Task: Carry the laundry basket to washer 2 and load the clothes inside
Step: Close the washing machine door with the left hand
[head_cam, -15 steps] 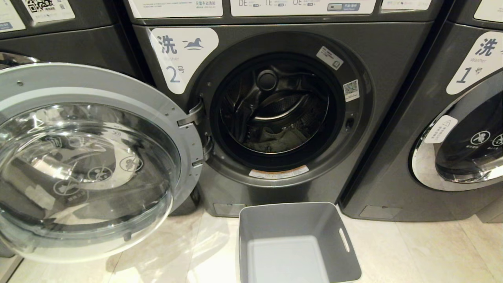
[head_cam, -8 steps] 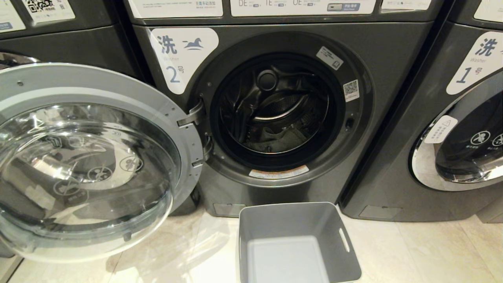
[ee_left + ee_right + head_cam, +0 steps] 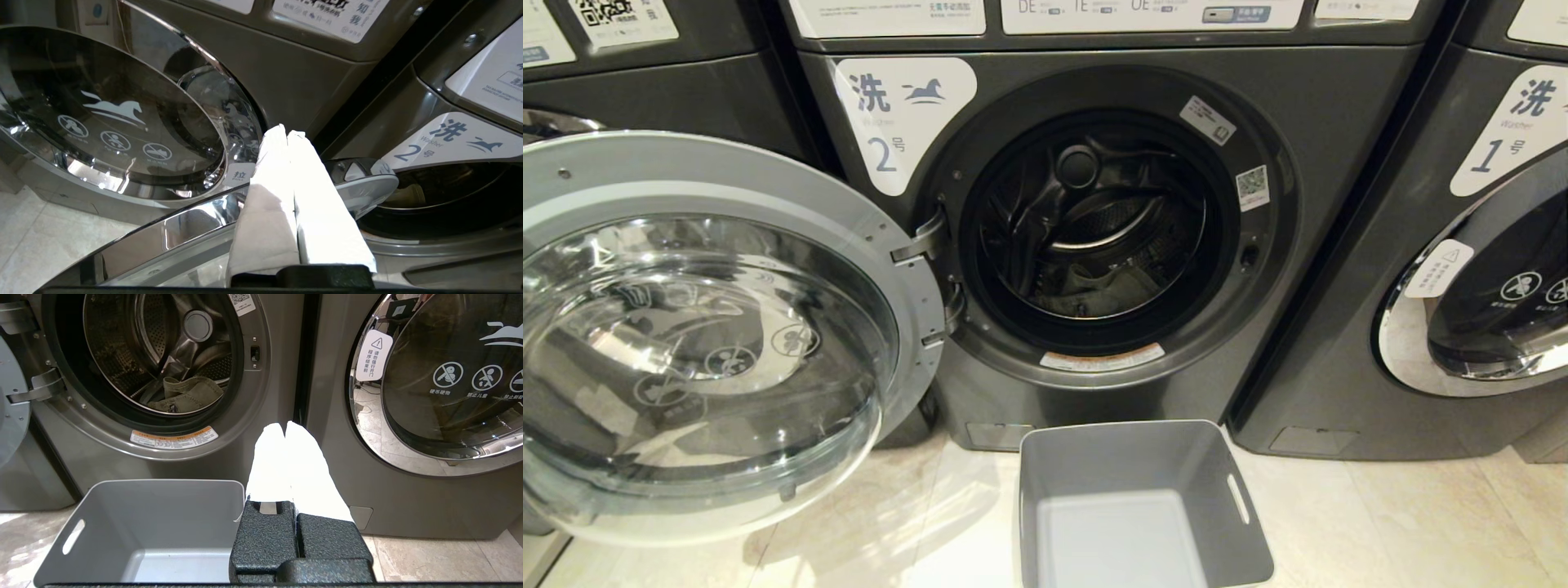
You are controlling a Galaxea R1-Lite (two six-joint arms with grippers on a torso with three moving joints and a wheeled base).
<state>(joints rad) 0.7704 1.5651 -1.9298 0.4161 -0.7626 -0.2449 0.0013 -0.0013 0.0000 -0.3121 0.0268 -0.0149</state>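
Observation:
Washer 2 [image 3: 1094, 229] stands dead ahead, and its round glass door [image 3: 703, 327] is swung wide open to the left. The clothes [image 3: 1107, 290], a pale green-grey bundle, lie at the bottom of the drum, also visible in the right wrist view as clothes [image 3: 188, 394]. The grey laundry basket [image 3: 1127, 457] sits empty on the floor before the machine. My left gripper [image 3: 286, 132] is shut and empty, hovering just above the open door's chrome rim [image 3: 184, 228] on its outer side. My right gripper [image 3: 284, 424] is shut and empty, beside the basket's wall [image 3: 163, 514]. Neither arm shows in the head view.
Washer 1 [image 3: 1462, 269] stands at the right with its door closed. A third alike machine [image 3: 645, 90] is behind the open door at the left; its closed door [image 3: 122, 122] shows in the left wrist view. Pale floor tiles [image 3: 1380, 523] surround the basket.

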